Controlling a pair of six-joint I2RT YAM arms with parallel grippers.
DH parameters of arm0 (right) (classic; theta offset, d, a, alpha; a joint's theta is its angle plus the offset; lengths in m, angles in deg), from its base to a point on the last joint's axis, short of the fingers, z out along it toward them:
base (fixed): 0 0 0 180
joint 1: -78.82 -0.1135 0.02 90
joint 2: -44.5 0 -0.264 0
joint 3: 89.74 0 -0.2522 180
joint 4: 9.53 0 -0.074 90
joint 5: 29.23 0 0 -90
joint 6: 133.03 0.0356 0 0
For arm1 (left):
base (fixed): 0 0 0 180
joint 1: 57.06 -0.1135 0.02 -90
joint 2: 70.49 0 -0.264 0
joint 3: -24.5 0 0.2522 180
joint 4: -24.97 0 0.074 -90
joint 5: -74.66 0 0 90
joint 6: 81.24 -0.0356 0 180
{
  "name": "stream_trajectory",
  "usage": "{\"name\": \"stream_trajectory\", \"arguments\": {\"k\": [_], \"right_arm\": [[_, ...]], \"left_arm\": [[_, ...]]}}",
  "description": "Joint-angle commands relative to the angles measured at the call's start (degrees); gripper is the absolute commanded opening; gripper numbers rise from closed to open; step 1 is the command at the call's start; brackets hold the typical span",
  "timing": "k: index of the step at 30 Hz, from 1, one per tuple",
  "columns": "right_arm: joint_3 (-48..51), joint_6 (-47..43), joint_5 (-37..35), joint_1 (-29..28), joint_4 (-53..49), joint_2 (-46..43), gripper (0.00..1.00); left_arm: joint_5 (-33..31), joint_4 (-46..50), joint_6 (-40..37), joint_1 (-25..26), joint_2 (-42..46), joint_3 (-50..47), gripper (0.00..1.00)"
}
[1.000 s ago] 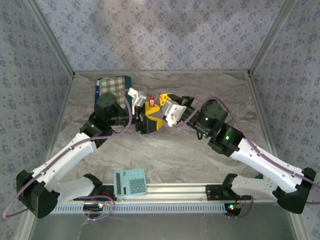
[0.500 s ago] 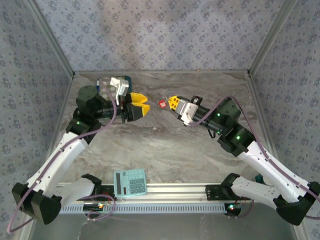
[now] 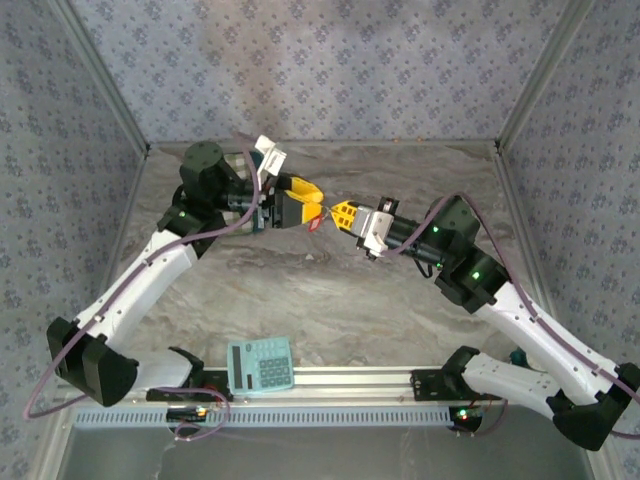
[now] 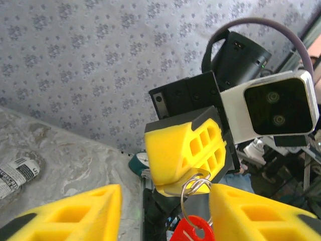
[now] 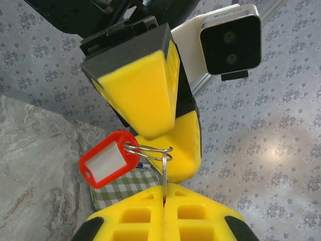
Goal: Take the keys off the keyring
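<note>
My right gripper [image 5: 164,193] is shut on a thin metal key [image 5: 164,170], seen edge-on. The key hangs on a silver keyring [image 5: 149,149] that also carries a red plastic tag [image 5: 104,163]. In the left wrist view the keyring [image 4: 194,185] and red tag [image 4: 193,232] sit between the yellow fingers of my left gripper [image 4: 165,216], which stand apart and are open. The right finger is close to the ring. From above, both grippers meet nose to nose over the table's far middle: left gripper [image 3: 303,207], right gripper [image 3: 342,213], tag [image 3: 315,223] between them.
A teal calculator [image 3: 260,364] lies by the near rail between the arm bases. A green checked cloth [image 5: 125,183] lies on the table behind the tag. A small printed roll [image 4: 17,170] rests on the marbled table [image 3: 330,300] at the right.
My left arm has swung right, up to the keyring, and its fingers have narrowed around the ring and tag. The right gripper has stayed shut on the key.
</note>
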Motion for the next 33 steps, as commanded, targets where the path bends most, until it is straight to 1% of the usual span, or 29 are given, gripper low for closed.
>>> {"name": "stream_trajectory", "arguments": {"k": [1,2,6,13,15,18,22,25,30,33], "right_arm": [[-0.1,0.8,0.0,0.2,0.8,-0.2,0.0],[0.0,0.7,-0.3,0.1,0.9,-0.3,0.0],[-0.1,0.6,-1.0,0.2,1.2,-0.2,0.0],[0.2,0.4,-1.9,-0.2,1.8,0.0,0.0],[0.2,0.3,-2.1,-0.4,1.8,0.1,0.0],[0.4,0.1,-2.6,-0.5,2.2,-0.1,0.0],[1.0,0.1,-3.0,-0.5,3.0,-0.6,0.0],[1.4,0.2,-3.1,-0.6,3.3,-1.0,0.0],[3.1,0.7,-4.0,-0.6,4.8,-2.3,0.0],[3.8,1.4,-3.8,-0.8,5.2,-3.0,0.0]], "left_arm": [[2.7,-0.1,-0.7,0.3,0.3,2.0,0.44],[2.8,-0.1,-0.8,0.3,0.5,1.9,0.41],[2.9,0.2,-1.0,0.3,0.9,1.6,0.36],[2.9,0.2,-1.5,1.4,0.9,1.5,0.24],[2.9,0.6,-1.9,1.6,0.7,1.7,0.17],[2.5,1.1,-2.5,1.6,0.8,1.7,0.01],[1.0,0.6,-2.5,1.6,1.4,1.0,0.0],[-1.2,-1.1,-1.9,1.5,2.3,-0.4,0.0],[-4.6,-14.4,7.5,-1.6,4.4,-5.8,0.0],[-6.5,-16.5,9.2,-2.9,5.3,-7.4,0.0]]}}
